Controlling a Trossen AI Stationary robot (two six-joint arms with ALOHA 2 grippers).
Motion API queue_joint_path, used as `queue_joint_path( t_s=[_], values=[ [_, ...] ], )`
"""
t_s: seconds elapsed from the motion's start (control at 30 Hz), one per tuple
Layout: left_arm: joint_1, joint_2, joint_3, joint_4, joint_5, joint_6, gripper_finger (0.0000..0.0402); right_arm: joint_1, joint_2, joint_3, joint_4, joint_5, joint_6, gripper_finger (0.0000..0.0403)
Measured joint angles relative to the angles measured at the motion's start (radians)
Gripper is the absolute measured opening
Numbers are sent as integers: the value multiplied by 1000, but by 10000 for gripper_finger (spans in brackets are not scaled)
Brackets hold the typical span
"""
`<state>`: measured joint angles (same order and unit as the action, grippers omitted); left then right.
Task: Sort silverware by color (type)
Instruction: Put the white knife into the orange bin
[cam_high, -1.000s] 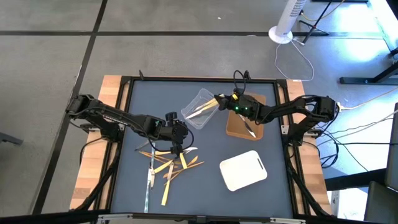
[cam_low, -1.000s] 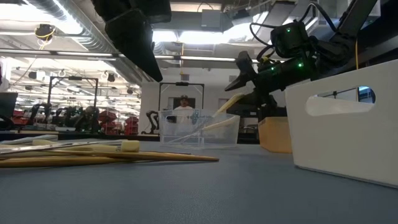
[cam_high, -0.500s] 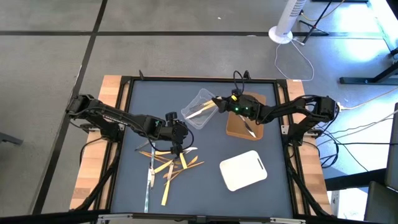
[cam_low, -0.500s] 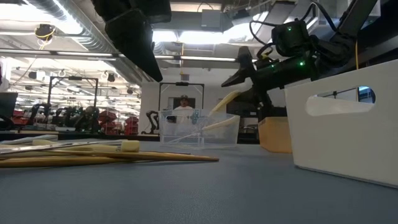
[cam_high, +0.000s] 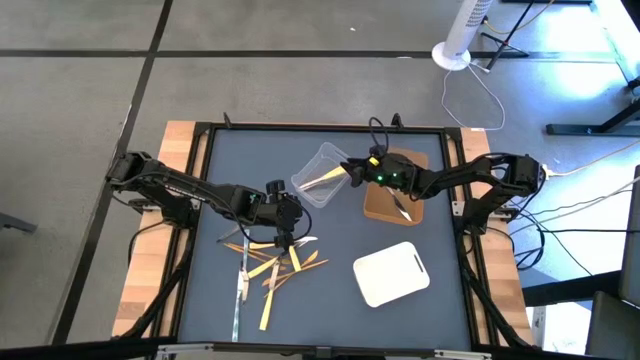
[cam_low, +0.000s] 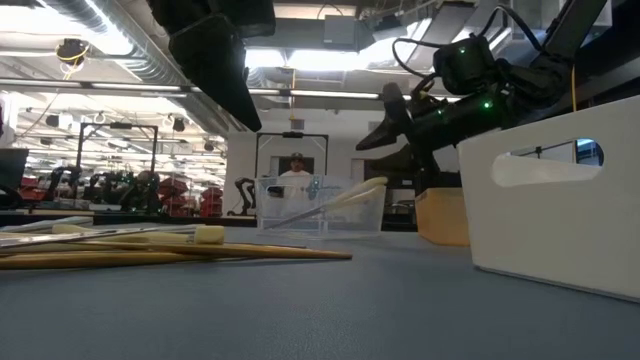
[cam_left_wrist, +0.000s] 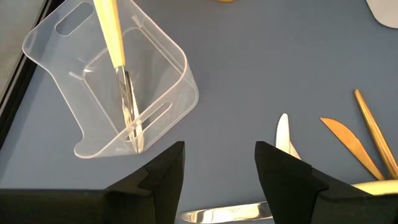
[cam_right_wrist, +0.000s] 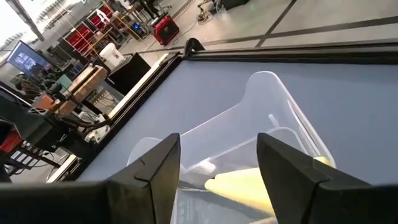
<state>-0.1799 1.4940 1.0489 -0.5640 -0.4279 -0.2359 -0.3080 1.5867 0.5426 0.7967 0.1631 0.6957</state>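
Note:
The silverware lies mostly in a loose pile (cam_high: 270, 268) on the blue mat: pale yellow, orange-brown and silver pieces. My left gripper (cam_high: 285, 236) hangs open just above the pile's far edge, touching nothing (cam_left_wrist: 217, 165). Two pale yellow utensils lie slanted in the clear tub (cam_high: 322, 175), their lower ends on the tub's floor and their upper ends on the rim. My right gripper (cam_low: 378, 125) stands open a little above those upper ends, at the tub's right side; in the right wrist view (cam_right_wrist: 214, 168) one utensil (cam_right_wrist: 245, 186) shows below the gap between the fingers.
A brown tray (cam_high: 415, 165) with a silver utensil (cam_high: 401, 209) on it lies at the right, under my right arm. A white tray (cam_high: 392, 273) lies nearer the front. A silver knife (cam_high: 240, 290) lies at the pile's left. A person stands in the room beyond.
My right gripper has rolled and tipped at the tub's right side without shifting place. One pale yellow utensil's upper end, which stood up at the fingers, has sunk onto the tub's rim; its lower end has stayed inside the tub.

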Motion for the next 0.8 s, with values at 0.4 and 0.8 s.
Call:
queue_joint_path(
  t_s=[0.4, 0.8],
  values=[
    [0, 0, 0, 0, 1, 0, 190, 0, -13, 0, 23, 13, -61, 199],
    [0, 0, 0, 0, 7, 0, 190, 0, -148, 0, 14, 20, -192, 199]
  ],
)
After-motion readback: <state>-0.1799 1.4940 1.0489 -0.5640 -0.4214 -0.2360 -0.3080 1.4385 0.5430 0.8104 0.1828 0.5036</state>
